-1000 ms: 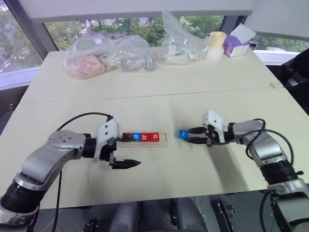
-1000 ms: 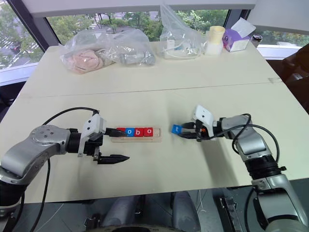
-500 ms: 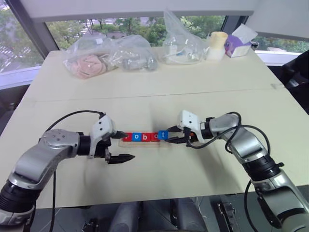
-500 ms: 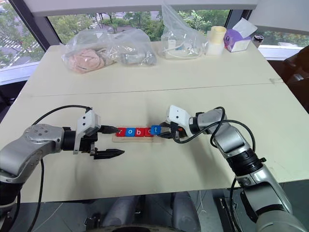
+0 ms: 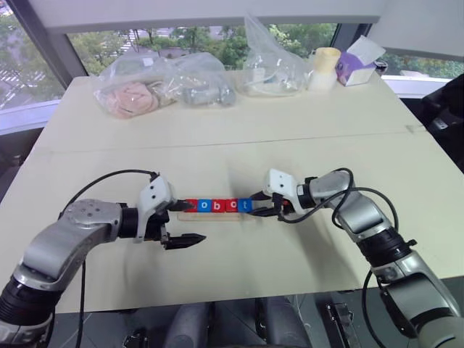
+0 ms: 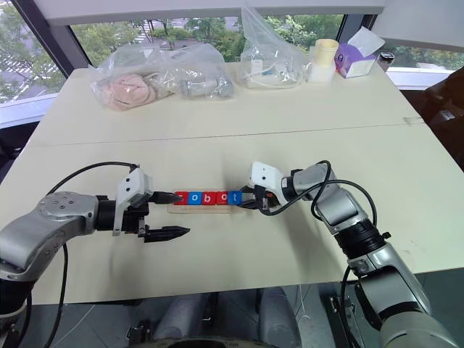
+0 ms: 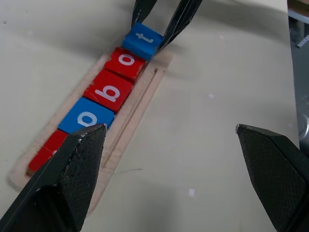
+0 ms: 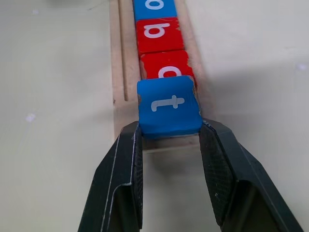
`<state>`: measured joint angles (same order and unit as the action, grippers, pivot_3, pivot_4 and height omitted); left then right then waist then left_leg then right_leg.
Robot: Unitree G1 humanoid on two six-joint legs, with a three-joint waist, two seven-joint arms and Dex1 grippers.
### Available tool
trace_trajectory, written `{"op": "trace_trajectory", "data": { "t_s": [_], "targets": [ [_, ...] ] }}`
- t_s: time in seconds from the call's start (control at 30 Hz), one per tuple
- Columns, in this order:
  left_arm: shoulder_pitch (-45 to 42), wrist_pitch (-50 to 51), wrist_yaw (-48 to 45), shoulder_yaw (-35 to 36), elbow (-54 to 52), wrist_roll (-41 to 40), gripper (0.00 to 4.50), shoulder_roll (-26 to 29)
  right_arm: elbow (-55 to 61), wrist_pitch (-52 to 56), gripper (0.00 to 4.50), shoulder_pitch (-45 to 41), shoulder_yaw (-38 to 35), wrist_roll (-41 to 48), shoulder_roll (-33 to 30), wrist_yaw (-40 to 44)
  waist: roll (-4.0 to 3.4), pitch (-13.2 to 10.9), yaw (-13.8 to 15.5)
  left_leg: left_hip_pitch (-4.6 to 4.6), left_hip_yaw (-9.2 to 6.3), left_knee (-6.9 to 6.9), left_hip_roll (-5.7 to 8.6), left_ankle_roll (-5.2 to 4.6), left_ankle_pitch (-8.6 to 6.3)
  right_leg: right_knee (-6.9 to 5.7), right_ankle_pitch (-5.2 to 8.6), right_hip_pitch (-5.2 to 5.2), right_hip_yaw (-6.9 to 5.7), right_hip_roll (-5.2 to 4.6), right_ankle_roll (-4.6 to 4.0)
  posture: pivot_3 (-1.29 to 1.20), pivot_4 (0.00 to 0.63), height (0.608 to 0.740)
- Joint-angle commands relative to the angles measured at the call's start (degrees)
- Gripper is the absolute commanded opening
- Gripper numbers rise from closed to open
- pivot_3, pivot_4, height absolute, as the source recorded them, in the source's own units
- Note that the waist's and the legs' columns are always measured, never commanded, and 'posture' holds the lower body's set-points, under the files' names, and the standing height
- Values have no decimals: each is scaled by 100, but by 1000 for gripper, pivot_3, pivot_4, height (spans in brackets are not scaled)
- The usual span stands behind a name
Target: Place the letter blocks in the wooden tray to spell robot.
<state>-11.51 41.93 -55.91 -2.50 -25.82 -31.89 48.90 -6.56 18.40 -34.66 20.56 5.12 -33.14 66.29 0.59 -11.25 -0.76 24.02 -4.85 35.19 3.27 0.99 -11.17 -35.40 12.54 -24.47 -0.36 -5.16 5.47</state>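
The task looks almost done: four letter blocks point(image 7: 107, 92) lie in the wooden tray point(image 7: 137, 115) near the table's centre, and the right gripper point(image 8: 170, 140) is clamped on the fifth, the blue t block point(image 8: 168, 107), at the tray's 3 o'clock end, not yet released. The left gripper point(image 7: 171, 145), spread wide and empty, hovers at the 9 o'clock end. Count: five blocks, one tray.

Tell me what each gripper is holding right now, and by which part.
The right gripper pinches the blue t block by its two opposite side edges, at the end of the wooden tray. The left gripper is open and holds nothing.
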Motion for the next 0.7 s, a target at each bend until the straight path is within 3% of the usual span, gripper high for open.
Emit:
{"op": "trace_trajectory", "data": {
  "t_s": [0.03, 0.7],
  "targets": [
    [-35, -146, -30, 167, -3, -8, 4500, 9, 27, -85, 1081, -142, 6, -36, 101, 22, 0, 0, 1, 0, 0, 0, 0, 0, 0, 0, 0, 0, 0, 0, 0, 0, 150, 740],
    [-612, 540, 495, -22, -364, -204, 4500, -238, 386, 89, 1081, -24, -174, -38, -332, 167, 1, 1, -12, -5, 0, 1, -1, 0, 0, -4, -1, 3, 1, 3, 0, 0, 150, 740]
  ]
}}
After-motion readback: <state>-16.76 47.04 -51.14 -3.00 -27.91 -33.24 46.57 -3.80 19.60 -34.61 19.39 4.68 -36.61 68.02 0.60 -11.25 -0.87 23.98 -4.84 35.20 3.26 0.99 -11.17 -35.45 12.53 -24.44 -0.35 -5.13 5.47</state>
